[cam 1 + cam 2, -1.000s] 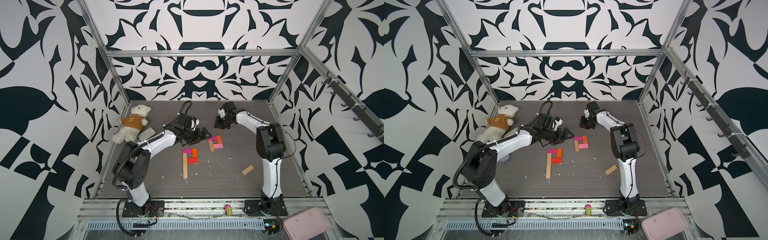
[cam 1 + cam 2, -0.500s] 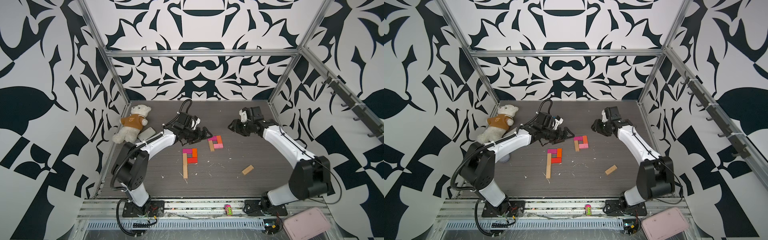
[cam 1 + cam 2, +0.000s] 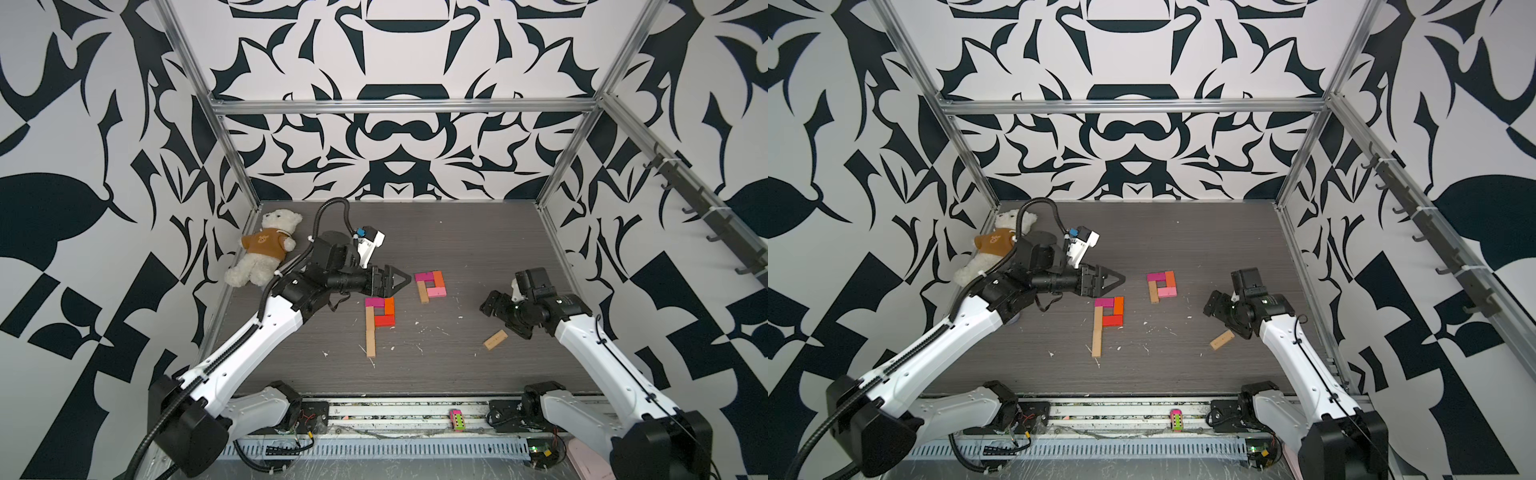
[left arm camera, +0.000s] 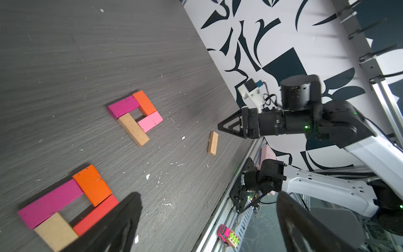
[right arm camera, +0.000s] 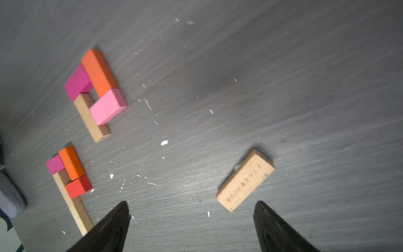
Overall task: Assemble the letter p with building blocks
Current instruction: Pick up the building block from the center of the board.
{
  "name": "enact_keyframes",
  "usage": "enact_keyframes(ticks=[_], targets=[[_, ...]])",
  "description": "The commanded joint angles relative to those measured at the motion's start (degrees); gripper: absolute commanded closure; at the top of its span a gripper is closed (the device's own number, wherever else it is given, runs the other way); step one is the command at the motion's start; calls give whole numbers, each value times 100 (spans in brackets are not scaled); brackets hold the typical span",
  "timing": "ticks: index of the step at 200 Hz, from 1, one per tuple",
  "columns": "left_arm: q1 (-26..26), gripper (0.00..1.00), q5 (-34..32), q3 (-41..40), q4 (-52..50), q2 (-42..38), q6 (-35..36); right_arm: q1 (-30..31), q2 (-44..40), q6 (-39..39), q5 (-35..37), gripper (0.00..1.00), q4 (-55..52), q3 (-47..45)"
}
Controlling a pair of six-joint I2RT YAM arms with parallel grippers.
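The loose tan block (image 5: pixel 245 180) lies flat and askew on the table (image 3: pixel 457 374), right of the short-stemmed figure (image 3: pixel 424 276) and near the right gripper (image 5: pixel 192 205), whose jaws stand wide and empty. The left gripper (image 3: pixel 401 281), equally wide and empty, hovers by the long-stemmed figure (image 3: pixel 370 332). The block looks light, rigid and smooth, so a nudge would likely slide it. The sensible hold is across its narrow width at mid-length, with the jaws turned to match its slant.

I see bare surface (image 3: pixel 457 374) all round the loose tan block (image 3: pixel 495 339), so my right claw (image 4: pixel 222 127), just beside it, has room. My left claw (image 3: pixel 403 279) leaves open the gap between the nearer block figure (image 3: pixel 379 318) and the farther block figure (image 3: pixel 430 284).
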Motion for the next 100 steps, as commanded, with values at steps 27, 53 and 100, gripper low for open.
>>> enact_keyframes(ticks=[27, 53, 100], targets=[[-7, 1, -525, -652, -30, -822, 815, -1, -41, 684, 464, 4, 141, -456], [-4, 1, -524, -733, -18, -889, 981, -2, 206, 812, 508, 4, 410, -573], [2, 1, -560, -730, -218, -646, 1107, -3, 817, 822, 420, 4, 1153, -700]])
